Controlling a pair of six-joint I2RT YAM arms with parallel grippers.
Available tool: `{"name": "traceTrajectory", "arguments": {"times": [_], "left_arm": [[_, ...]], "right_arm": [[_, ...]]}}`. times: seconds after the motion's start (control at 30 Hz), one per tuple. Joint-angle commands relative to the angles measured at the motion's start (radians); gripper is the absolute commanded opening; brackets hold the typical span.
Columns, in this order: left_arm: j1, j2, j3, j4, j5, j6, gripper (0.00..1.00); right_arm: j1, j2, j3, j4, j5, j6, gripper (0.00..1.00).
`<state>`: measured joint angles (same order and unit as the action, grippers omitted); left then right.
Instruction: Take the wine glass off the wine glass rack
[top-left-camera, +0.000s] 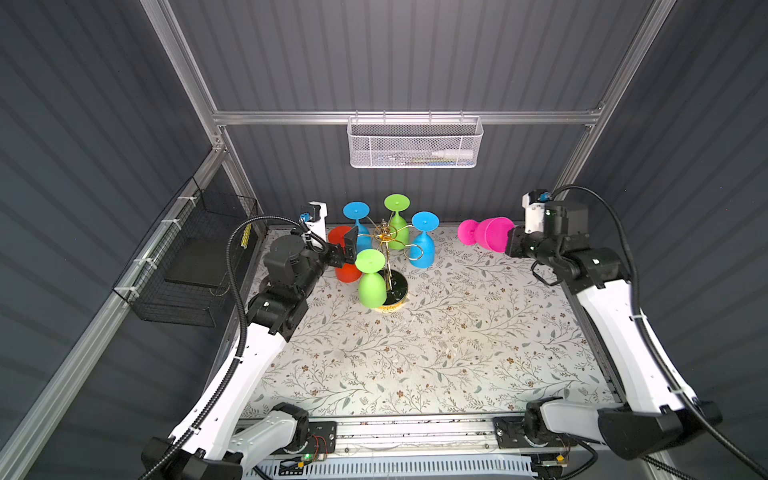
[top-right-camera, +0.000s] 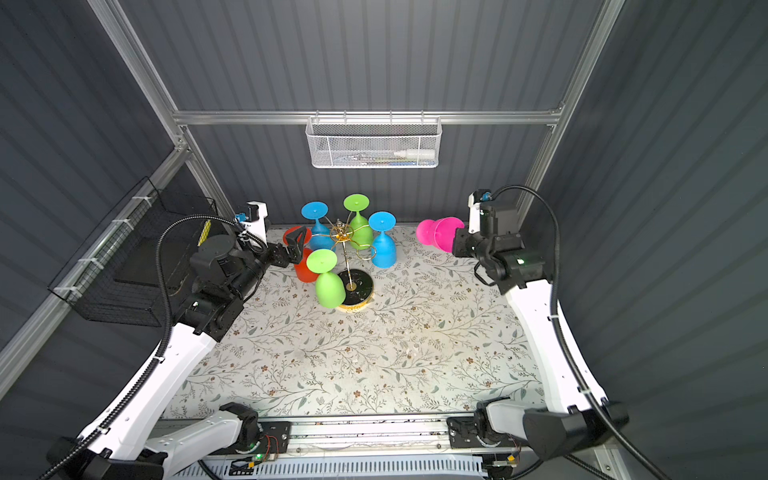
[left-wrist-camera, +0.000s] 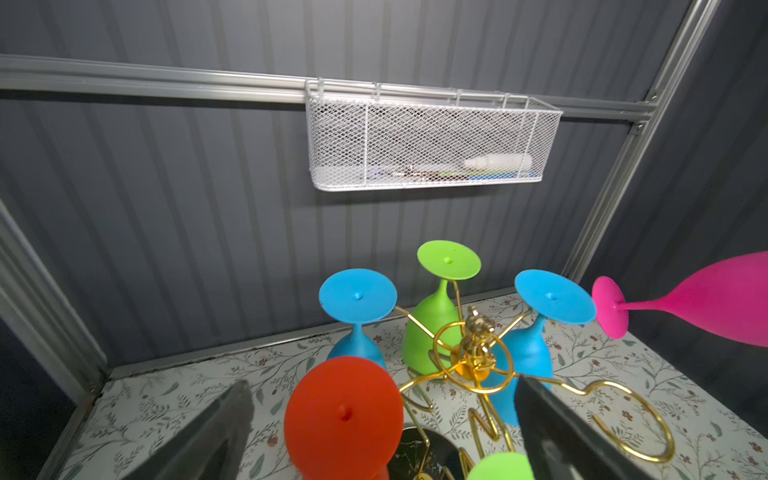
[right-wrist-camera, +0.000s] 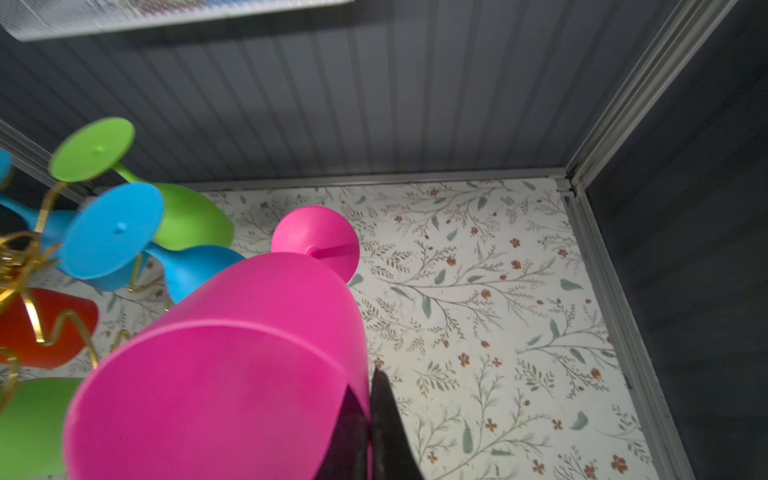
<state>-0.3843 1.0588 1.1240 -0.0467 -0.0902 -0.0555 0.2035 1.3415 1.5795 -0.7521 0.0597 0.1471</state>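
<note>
Pinching pink wine glass (top-left-camera: 492, 233) by rim, right tool (top-left-camera: 511, 242) holding it clear of rack (top-left-camera: 388, 237); left tool (top-left-camera: 348, 248) gaping empty. Seeming light, slick; stem offering surer hold.

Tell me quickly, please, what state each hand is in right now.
Left hand: open, holding nothing, by the red wine glass.
Right hand: closed on the pink wine glass at its rim.

Dark grey ribbed walls (top-left-camera: 395, 54) on 3 sides, alu frame rail (top-left-camera: 291, 117) across far wall. White mesh basket (top-left-camera: 374, 149) hangs from it, centre; black wire basket (top-left-camera: 174, 309) on left wall. Tabletop (top-left-camera: 415, 365) w/ pale floral print, evenly lit.
</note>
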Motion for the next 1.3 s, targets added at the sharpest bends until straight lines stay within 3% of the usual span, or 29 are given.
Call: {"name": "traceTrajectory", "arguments": {"times": [0.0,0.17,0.67,0.87,1.27], "left_arm": [[0.007,-0.049,-0.031,-0.025,-0.115,0.022,1.00],[0.007,-0.086,-0.078,-0.012,-0.180,0.036,1.00],[0.007,-0.140,-0.089,-0.061,-0.168,0.084,1.00],[0.007,-0.146,-0.083,-0.077,-0.163,0.090,1.00],[0.007,-0.128,-0.072,-0.090,-0.143,0.087,1.00]], "right_arm": [[-0.003,0.083,0.099,-0.091,0.055,-0.050,0.00],[-0.001,0.273,0.262,-0.162,0.058,-0.078,0.00],[-0.003,0.828,0.893,-0.417,0.067,-0.137,0.00],[-0.003,0.918,0.975,-0.412,0.055,-0.137,0.00],[0.003,0.976,0.978,-0.485,0.064,-0.163,0.00]]}}
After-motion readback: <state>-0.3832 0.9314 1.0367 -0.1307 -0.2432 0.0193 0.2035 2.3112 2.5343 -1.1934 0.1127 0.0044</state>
